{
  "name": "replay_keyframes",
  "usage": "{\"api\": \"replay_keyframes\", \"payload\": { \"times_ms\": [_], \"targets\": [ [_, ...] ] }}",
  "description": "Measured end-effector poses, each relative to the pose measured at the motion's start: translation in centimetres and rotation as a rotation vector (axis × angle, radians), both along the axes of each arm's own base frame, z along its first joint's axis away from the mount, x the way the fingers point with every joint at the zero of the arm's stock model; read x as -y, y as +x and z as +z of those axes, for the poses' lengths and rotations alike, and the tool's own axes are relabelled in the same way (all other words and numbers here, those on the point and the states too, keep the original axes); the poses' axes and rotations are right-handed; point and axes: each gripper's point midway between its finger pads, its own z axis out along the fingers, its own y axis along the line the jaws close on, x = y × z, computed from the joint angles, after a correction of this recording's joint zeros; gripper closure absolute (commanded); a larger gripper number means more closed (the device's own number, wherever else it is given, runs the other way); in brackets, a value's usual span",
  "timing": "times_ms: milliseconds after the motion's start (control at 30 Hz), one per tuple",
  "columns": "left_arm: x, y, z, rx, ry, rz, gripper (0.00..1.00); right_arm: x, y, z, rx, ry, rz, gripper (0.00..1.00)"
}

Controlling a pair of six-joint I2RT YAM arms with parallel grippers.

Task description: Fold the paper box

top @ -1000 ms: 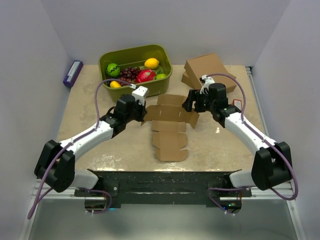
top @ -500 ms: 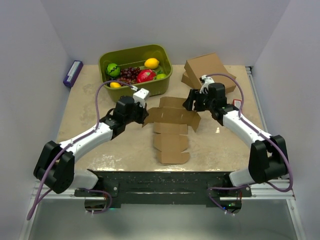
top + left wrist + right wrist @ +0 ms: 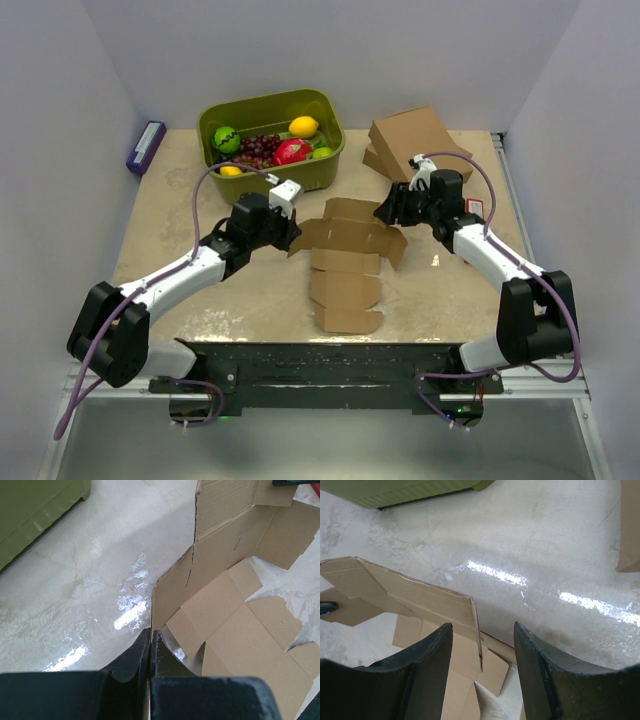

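Paper box (image 3: 345,265): brown die-cut sheet, mostly unfolded, in the middle of the counter (image 3: 160,200) between the two arms, near panels lying flat, far panels tilted up off the surface. Left fingers (image 3: 127,664) pressed together, clamped on the edge of the sheet's left-hand flap, that flap raised steeply. Right fingers (image 3: 427,670) apart, straddling the raised edge of the right-hand flap without clamping it; edge roughly midway between the fingers, clear gap to each. Green bin (image 3: 320,170) of fruit at the far side of the counter, just beyond the sheet. Stack of larger brown boxes (image 3: 415,138) at far right, near the right wrist. Small purple item (image 3: 146,146) at the far-left edge, well apart from the sheet.
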Motion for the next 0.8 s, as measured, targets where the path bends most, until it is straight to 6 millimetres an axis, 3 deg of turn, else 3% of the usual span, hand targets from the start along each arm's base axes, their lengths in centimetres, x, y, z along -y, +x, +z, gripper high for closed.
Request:
{"api": "replay_keyframes", "payload": {
  "times_ms": [200,333,367,400,467,500,600,800],
  "targets": [
    [0.41,-0.42,-0.23,-0.013,-0.006,-0.033,1.00,-0.45,0.02,0.30,0.020,0.010,0.033,0.71],
    [0.58,-0.56,-0.27,-0.016,-0.009,-0.045,1.00,-0.63,-0.10,0.29,0.028,0.005,0.058,0.97],
    [0.60,-0.59,-0.27,-0.017,-0.010,-0.047,1.00,-0.65,-0.12,0.29,0.031,0.003,0.063,1.00],
    [0.61,-0.63,-0.29,-0.019,-0.010,-0.048,0.85,-0.63,-0.11,0.28,0.035,-0.001,0.067,1.00],
    [0.63,-0.63,-0.26,-0.018,-0.011,-0.050,0.64,-0.62,-0.09,0.31,0.040,-0.004,0.072,1.00],
    [0.66,-0.64,-0.24,-0.017,-0.011,-0.053,0.40,-0.66,-0.12,0.33,0.042,-0.004,0.077,1.00],
    [0.69,-0.66,-0.22,-0.017,-0.012,-0.055,0.16,-0.83,-0.29,0.28,0.048,-0.005,0.094,1.00],
    [0.83,-0.44,0.39,-0.016,-0.021,-0.048,0.07,-1.03,-0.54,0.08,0.051,-0.010,0.113,1.00]
  ]
}}
